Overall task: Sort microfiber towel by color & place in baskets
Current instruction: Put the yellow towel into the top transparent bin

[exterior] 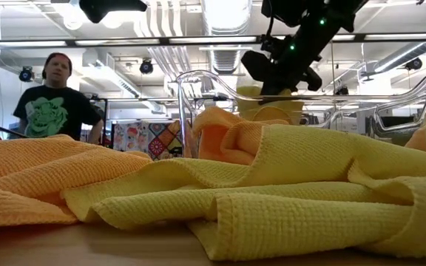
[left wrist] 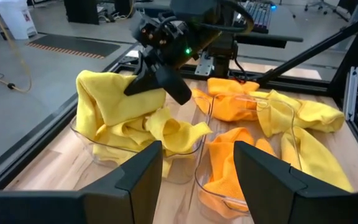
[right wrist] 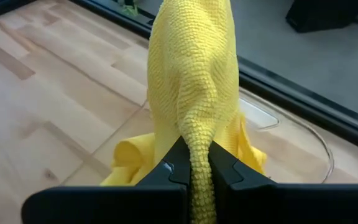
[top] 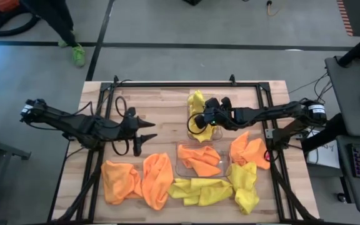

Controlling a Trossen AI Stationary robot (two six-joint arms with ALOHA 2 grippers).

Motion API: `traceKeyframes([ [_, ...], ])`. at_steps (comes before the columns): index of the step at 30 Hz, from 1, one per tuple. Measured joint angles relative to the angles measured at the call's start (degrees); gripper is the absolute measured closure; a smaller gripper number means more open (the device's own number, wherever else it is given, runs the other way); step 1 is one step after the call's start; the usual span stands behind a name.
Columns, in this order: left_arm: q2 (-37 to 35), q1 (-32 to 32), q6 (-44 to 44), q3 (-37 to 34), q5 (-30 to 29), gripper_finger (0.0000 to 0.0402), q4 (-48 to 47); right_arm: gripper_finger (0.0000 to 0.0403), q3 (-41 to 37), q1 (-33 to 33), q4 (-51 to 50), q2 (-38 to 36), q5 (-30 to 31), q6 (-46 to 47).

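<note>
Yellow towel (right wrist: 191, 93) is pinched between the right gripper's (top: 200, 118) closed fingers, its lower part draped into the far basket (left wrist: 98, 146) with other yellow cloth. Near basket (top: 183, 169), touching the far one, holds one orange towel (top: 199, 159). Loose orange towels (top: 136, 180) and yellow towels (top: 220, 187) lie along the table's (top: 161, 106) near edge; another orange towel (top: 249, 150) lies beside the baskets. Left gripper (top: 150, 130) hovers over bare wood, fingers apart, holding nothing.

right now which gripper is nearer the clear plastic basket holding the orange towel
Right. The right gripper hangs over the neighbouring basket, shut on a yellow microfiber towel, just beside the clear plastic basket of orange. The left gripper waits open, farther off over bare wood.
</note>
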Motion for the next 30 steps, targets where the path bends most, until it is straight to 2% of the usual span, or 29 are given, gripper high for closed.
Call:
traceKeyframes([
  [14,0.87,0.00,-0.01,-0.02,-0.02,0.0219,0.04,0.0394,-3.65,-0.11,4.02,1.26,-2.99,0.40],
  [30,0.87,0.00,-0.02,-0.02,-0.02,0.0219,0.04,0.0391,-2.95,-1.49,5.90,10.49,-2.99,0.37],
])
